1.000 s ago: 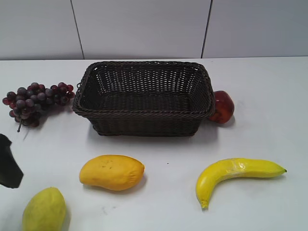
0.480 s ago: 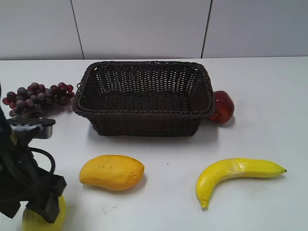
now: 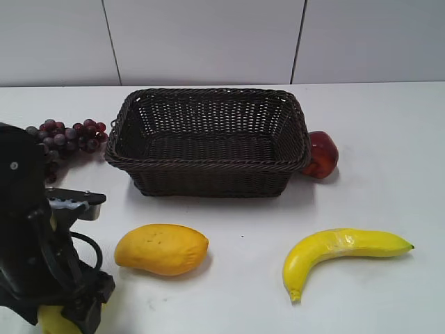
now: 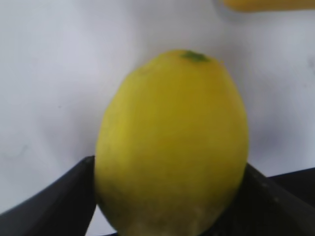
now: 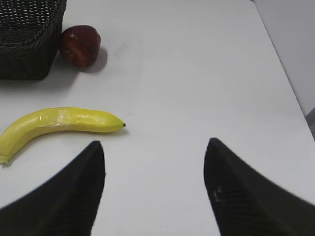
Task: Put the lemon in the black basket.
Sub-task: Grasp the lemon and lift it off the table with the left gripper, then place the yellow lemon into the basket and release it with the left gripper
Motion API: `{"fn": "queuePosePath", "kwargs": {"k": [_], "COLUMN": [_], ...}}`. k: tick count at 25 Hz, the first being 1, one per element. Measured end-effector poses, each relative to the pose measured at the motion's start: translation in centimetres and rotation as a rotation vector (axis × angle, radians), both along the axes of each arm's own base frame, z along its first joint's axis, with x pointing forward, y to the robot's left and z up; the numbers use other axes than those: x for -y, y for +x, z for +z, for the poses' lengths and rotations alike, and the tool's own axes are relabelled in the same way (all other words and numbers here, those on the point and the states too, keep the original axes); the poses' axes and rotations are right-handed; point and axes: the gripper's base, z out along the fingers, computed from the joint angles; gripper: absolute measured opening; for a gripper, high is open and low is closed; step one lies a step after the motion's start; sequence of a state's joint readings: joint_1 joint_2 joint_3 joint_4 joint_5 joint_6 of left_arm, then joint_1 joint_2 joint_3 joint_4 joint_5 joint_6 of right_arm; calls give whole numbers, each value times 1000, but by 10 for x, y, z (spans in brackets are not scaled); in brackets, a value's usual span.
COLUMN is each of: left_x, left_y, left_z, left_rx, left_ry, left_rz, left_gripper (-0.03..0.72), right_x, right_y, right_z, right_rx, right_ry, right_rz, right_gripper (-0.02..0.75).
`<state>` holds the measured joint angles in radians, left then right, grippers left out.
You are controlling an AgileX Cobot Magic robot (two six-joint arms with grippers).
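My left pincer (image 4: 170,196) has the lemon (image 4: 171,142) between its two dark fingers (image 4: 54,201), one on each flank of the fruit; the pads look to be touching the peel, though the close view is too blurred for me to say whether they are pinching it or only framing it. The lemon's green stem end points away from my wrist, and white counter (image 4: 49,73) shows behind it. A sliver of the mango (image 4: 266,4) sits at the top edge of that view.

From outside, my left arm (image 3: 35,236) stands bulky and black at the lower left corner, bent down over the counter (image 3: 375,125), with its wrist low and a cable looping at its side. Only a small yellow patch of the lemon (image 3: 52,320) peeks out under it, at the very bottom edge, on or close to the counter. The mango (image 3: 161,248) lies just to the right of my arm. Behind the arm, a bunch of dark red grapes (image 3: 66,136) is partly hidden. The black basket (image 3: 208,167) stands well apart from the lemon, farther back in the middle of the counter, with a red apple (image 3: 320,154) touching its right end.

My right pincer (image 5: 155,191) hovers spread wide above bare counter. The banana (image 5: 56,124) lies ahead of it to the left, with the apple (image 5: 80,45) and a corner of the basket (image 5: 27,39) beyond.
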<state>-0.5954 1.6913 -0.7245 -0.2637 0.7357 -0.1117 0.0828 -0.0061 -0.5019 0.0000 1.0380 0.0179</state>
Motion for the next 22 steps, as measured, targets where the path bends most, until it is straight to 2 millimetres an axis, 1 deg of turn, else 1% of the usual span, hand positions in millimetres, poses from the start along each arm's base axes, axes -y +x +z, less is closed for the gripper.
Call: {"fn": "queuePosePath", "kwargs": {"k": [4, 7, 9, 12, 15, 18, 21, 22], "left_x": [0, -2, -5, -10, -14, -13, -2, 3], "left_y": [1, 2, 1, 0, 1, 12, 34, 41], "left_z": [-3, -2, 1, 14, 37, 70, 107, 116], "left_rx": [5, 12, 18, 62, 167, 319, 485, 521], "left_ry": [9, 22, 42, 63, 55, 32, 3, -3], "left_rz": [-8, -29, -59, -112, -155, -196, -291, -326], "left_gripper": [559, 555, 555, 555, 554, 554, 554, 554], "right_x": [0, 0, 0, 0, 0, 0, 0, 0], "right_y": [0, 0, 0, 0, 0, 0, 0, 0], "right_z": [0, 0, 0, 0, 0, 0, 0, 0], "right_rx": [0, 0, 0, 0, 0, 0, 0, 0], "right_ry": [0, 0, 0, 0, 0, 0, 0, 0], "right_rz": [0, 0, 0, 0, 0, 0, 0, 0], "right_gripper": [480, 480, 480, 480, 480, 480, 480, 480]}}
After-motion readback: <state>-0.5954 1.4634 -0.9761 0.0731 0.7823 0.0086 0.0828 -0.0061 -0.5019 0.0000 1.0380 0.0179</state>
